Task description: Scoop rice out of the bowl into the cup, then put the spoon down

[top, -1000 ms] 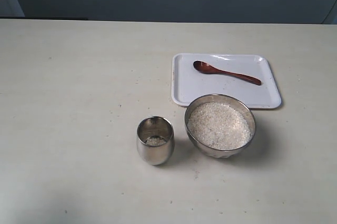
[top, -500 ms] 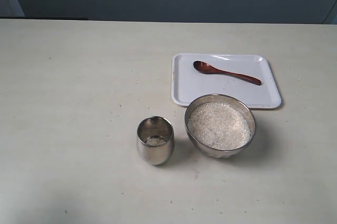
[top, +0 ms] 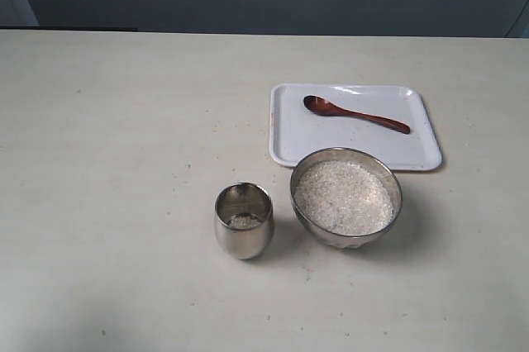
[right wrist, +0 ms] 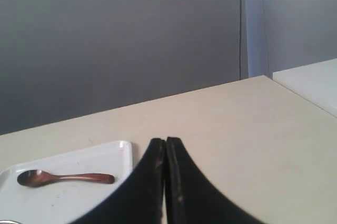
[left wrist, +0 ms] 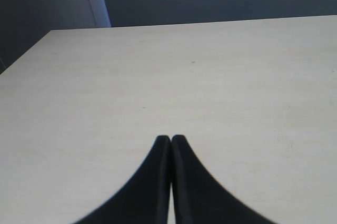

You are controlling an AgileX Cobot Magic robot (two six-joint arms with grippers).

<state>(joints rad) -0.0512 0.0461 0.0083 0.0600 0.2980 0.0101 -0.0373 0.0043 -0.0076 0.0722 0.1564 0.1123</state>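
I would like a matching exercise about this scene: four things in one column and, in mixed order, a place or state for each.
1. reddish-brown wooden spoon
2. round shiny steel bowl
3. small rounded steel cup
4. right gripper

a. almost full of off-white rice
b. shut, holding nothing
c. lying on the flat white tray
d. a little rice at the bottom

Pairs: 1-c, 2-a, 3-d, 4-b

Your right claw [right wrist: 165,141] covers the part of the tray [right wrist: 68,203] just beside it, and the picture's edge cuts off the tray's side farthest from the claw. Both the right and left claw [left wrist: 170,139] run out of frame at the base. In the exterior view the cup [top: 244,220] wall hides most of its inside, and the rice [top: 243,221] there is too small to gauge.
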